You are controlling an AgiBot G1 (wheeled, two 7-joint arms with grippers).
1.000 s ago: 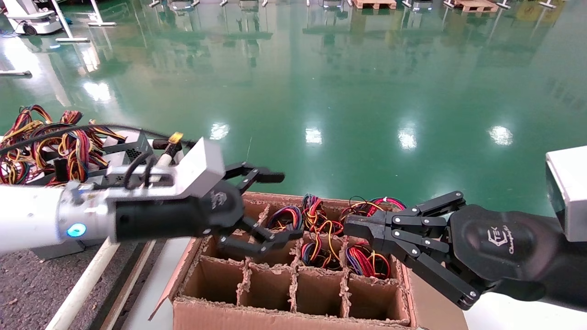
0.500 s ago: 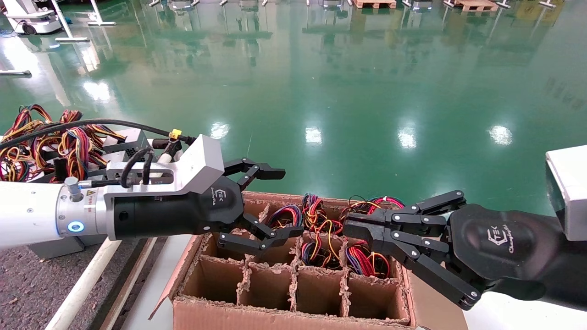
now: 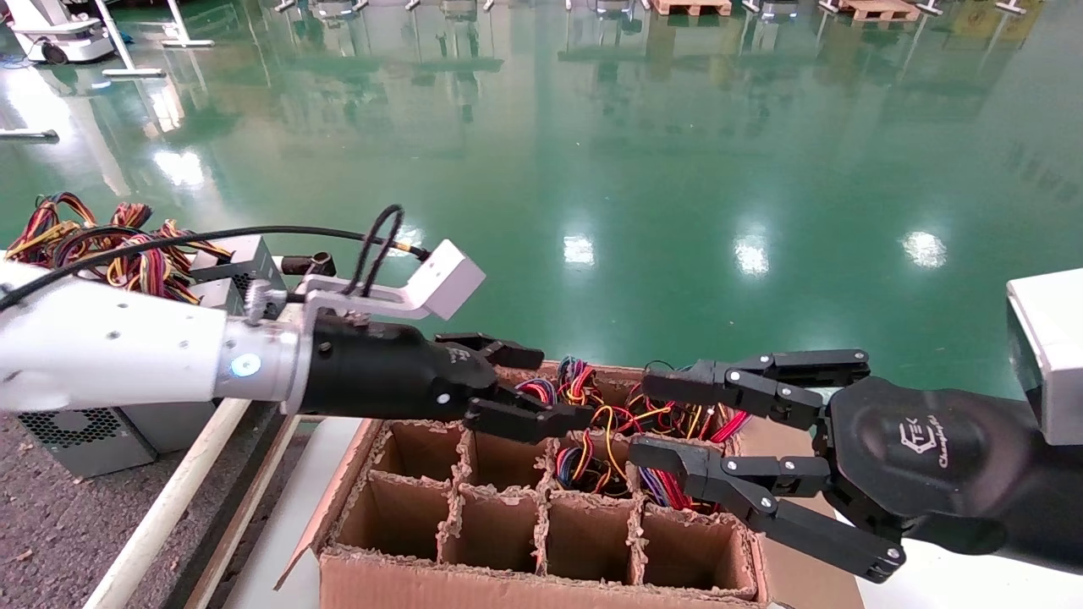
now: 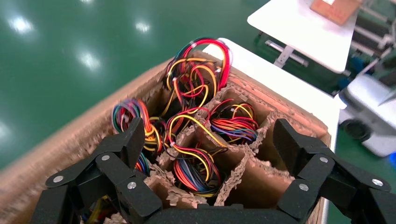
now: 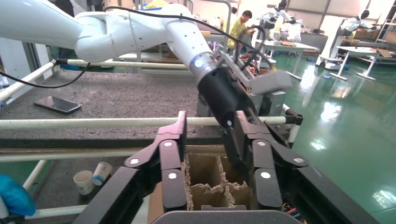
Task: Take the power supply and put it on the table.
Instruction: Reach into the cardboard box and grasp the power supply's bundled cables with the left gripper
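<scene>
In the head view, a brown divider carton (image 3: 541, 516) stands on a smooth white surface (image 3: 288, 516) at the near edge, its front cells bare and its far cells stuffed with bundles of coloured wires (image 3: 592, 423). To the left lies the grey speckled table (image 3: 51, 533), edged by a white tube rail (image 3: 169, 507). A power supply (image 3: 76, 427) sits there, its perforated grille facing forward, with more grey units and a tangle of wires behind it. The left gripper (image 3: 529, 385) reaches in from the left, level over the carton's far-left cells, fingers spread, well apart from that power supply. The right gripper (image 3: 668, 419) comes in from the right, also level, its fingers parted over the wire-filled cells.

The left wrist view looks down between the left gripper's (image 4: 208, 140) spread fingers (image 4: 133, 140) onto wire bundles (image 4: 196, 126) packed in the carton's cells (image 4: 233, 177); nothing is held.

In the right wrist view, the right gripper's (image 5: 210, 135) fingers (image 5: 175, 140) stand apart above empty cells (image 5: 205, 172). Beyond, the left arm (image 5: 140, 32) slopes down across the rail (image 5: 93, 122) and the table (image 5: 116, 95), where a phone (image 5: 58, 104) lies.
</scene>
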